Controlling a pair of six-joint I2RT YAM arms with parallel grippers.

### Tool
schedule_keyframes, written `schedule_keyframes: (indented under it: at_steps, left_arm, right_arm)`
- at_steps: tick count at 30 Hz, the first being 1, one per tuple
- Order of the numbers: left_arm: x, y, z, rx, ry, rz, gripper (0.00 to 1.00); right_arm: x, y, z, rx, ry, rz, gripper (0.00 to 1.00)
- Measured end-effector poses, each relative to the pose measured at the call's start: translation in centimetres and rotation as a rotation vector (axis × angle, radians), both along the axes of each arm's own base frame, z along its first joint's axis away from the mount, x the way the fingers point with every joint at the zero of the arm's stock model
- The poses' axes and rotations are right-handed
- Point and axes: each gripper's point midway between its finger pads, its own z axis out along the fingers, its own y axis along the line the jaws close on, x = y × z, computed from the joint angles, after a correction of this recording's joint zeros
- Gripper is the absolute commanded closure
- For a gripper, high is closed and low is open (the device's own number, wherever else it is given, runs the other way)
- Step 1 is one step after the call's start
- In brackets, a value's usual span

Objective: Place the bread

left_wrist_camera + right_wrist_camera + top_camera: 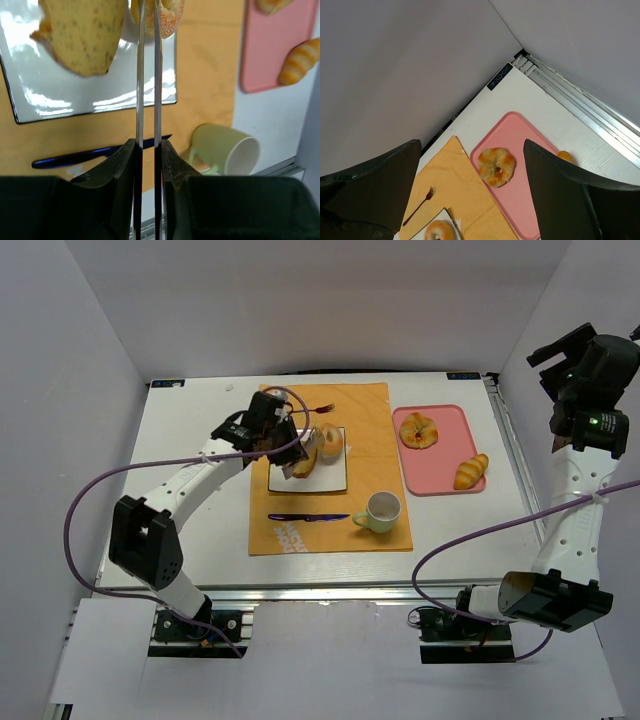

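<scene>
Bread (305, 457), a seeded slice, is held above the square white plate (330, 478) a little left of the counter (200, 430) centre, toward the plate's 9 o'clock side. The left tool (288, 465) hangs over that same side. In the left wrist view its two thin fingers (140, 75) are nearly together, with only a narrow slit between them and the slice (82, 35) held at their tips.

At the plate's 1 o'clock corner rests a sugared doughnut (331, 439), just beside the slice. The plate lies on an orange mat (370, 420). A small dark fork (320, 408) lies on the mat at 12 o'clock from the plate, and a blue-handled knife (308, 517) lies across it at 6 o'clock. A pale green cup (381, 510) stands at the plate's 4 o'clock, near the knife's tip.

At 3 o'clock from the mat a pink tray (445, 480) holds a round glazed pastry (418, 430) at its 11 o'clock end and a small croissant (471, 471) at its 4 o'clock end, well apart from each other.

The right tool (562, 348) is raised high beyond the counter's 3 o'clock edge; its wrist view shows the fingers (555, 190) spread wide, holding nothing.
</scene>
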Motion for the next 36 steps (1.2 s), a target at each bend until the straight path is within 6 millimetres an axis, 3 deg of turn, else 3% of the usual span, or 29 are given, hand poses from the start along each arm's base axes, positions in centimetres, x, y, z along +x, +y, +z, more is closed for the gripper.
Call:
schedule_keyframes:
  at_steps: [3, 5, 6, 7, 10, 14, 21, 26, 29, 30, 32, 34, 36]
  left_arm:
    - [-1.1, 0.1, -3.3, 0.038, 0.088, -0.013, 1.00]
    - [-1.4, 0.2, -3.8, 0.047, 0.103, -0.012, 1.00]
    - [-1.3, 0.2, -3.7, 0.046, 0.100, -0.012, 0.95]
    - [-1.3, 0.2, -3.6, 0.045, 0.095, -0.010, 0.81]
    - [-1.2, 0.4, -3.6, 0.051, 0.093, -0.005, 0.59]
    - [-1.2, 0.7, -3.3, 0.072, 0.089, 0.002, 0.46]
    - [0.0, 1.1, 0.1, 0.087, 0.034, 0.023, 0.40]
    - [1.6, 0.0, 5.4, 0.080, -0.086, -0.018, 0.40]
    - [3.5, -4.1, 9.4, 0.065, -0.193, -0.117, 0.40]
    - [4.2, -6.7, 10.6, 0.054, -0.242, -0.168, 0.40]
    - [4.6, -12.2, 11.3, 0.021, -0.299, -0.273, 0.40]
    - [4.0, -17.3, 9.6, -0.005, -0.309, -0.376, 0.39]
    - [2.6, -21.4, 5.6, -0.007, -0.264, -0.467, 0.39]
  right_arm:
    - [0.1, 0.1, -0.4, 0.007, 0.007, 0.002, 0.11]
    - [0.1, 0.1, -0.8, 0.012, 0.014, 0.005, 0.11]
    - [0.2, 0.1, -1.0, 0.013, 0.017, 0.007, 0.11]
    - [0.2, 0.2, -1.2, 0.014, 0.020, 0.008, 0.11]
    - [0.2, 0.3, -1.3, 0.017, 0.023, 0.015, 0.11]
    - [0.2, 0.4, -1.6, 0.020, 0.027, 0.019, 0.11]
    - [0.3, 0.4, -1.9, 0.029, 0.030, 0.019, 0.11]
    - [0.1, 0.1, -1.8, 0.023, 0.033, 0.000, 0.11]
    - [-0.3, -0.5, -1.5, 0.016, 0.040, -0.035, 0.11]
    - [-0.5, -0.7, -1.1, 0.011, 0.043, -0.051, 0.11]
    - [-0.9, -1.3, 0.6, -0.007, 0.019, -0.084, 0.11]
    - [-1.5, -1.8, 2.6, -0.032, -0.020, -0.116, 0.11]
    - [-2.6, -2.3, 4.5, -0.060, -0.061, -0.150, 0.11]
